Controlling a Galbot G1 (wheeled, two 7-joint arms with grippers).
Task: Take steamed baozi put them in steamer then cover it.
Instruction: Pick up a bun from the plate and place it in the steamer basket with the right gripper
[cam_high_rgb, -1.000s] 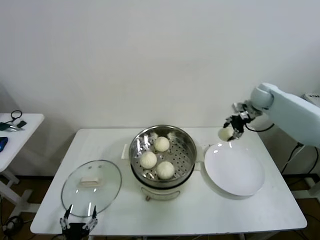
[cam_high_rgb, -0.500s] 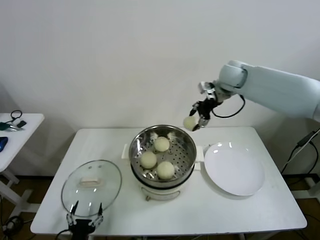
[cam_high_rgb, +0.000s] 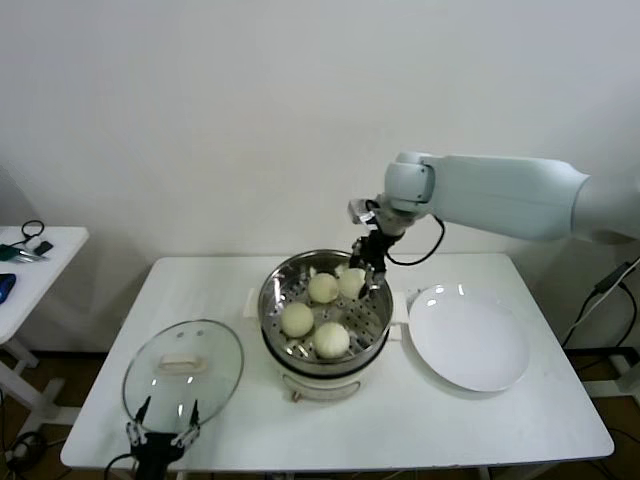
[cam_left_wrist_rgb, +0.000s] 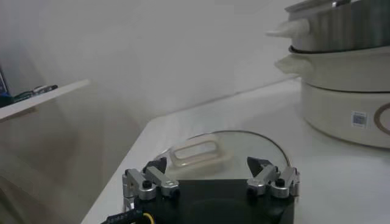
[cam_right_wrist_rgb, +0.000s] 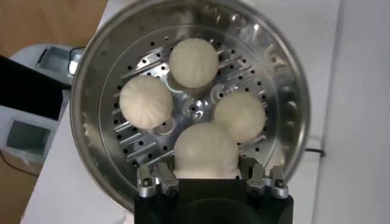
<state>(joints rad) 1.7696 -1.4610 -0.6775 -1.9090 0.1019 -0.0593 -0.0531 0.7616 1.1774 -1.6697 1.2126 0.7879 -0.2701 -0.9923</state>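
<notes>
Having swung over from the plate (cam_high_rgb: 468, 340), the right gripper (cam_high_rgb: 362, 272), jaws clamping the fourth baozi (cam_high_rgb: 351, 283), is lowering it at the steamer's (cam_high_rgb: 325, 305) two o'clock, leaving only the cover (cam_high_rgb: 183, 375), which is lying by the wide-open left gripper (cam_high_rgb: 160, 438)

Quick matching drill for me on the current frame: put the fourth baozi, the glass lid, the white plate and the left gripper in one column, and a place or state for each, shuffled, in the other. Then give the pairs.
Things:
1. fourth baozi
2. glass lid
3. white plate
4. left gripper

Places or states:
A. bare, on the table on the steamer's right
B. open, at the table's near edge by the lid
C. flat on the table on the steamer's left
D. held in the right gripper over the steamer basket

Pairs: 1-D, 2-C, 3-A, 4-B
</notes>
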